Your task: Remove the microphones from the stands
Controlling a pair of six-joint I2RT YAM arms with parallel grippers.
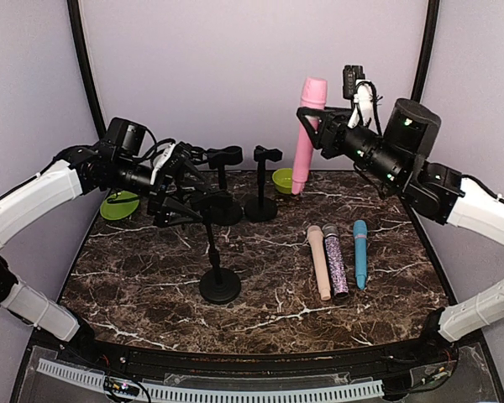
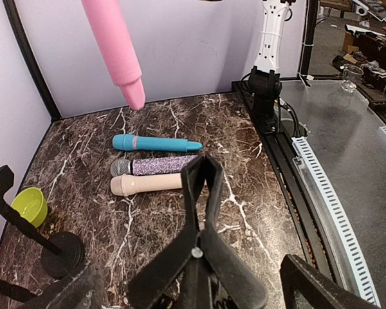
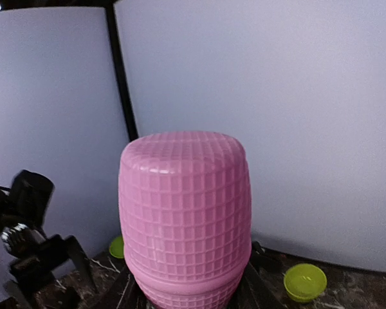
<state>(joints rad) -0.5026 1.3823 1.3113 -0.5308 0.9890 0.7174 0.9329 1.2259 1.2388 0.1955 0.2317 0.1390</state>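
Pink microphone (image 3: pixel 185 212) hangs upright, head up, clamped in right gripper (image 1: pixel 312 128) over the table's (image 1: pixel 260 323) far-right side, well apart from its empty stand (image 1: pixel 214 260), whose clip (image 2: pixel 201 187) sits between the left gripper's (image 1: pixel 181 201) spread jaws; set-down probably next.

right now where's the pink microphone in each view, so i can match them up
Top external: the pink plastic microphone stands upright, upper centre-right, held by the right claw.
Left wrist: the microphone hangs down from the top edge, at left.
Right wrist: its grille head fills the centre.
Shared landmark: the small lime green bowl.
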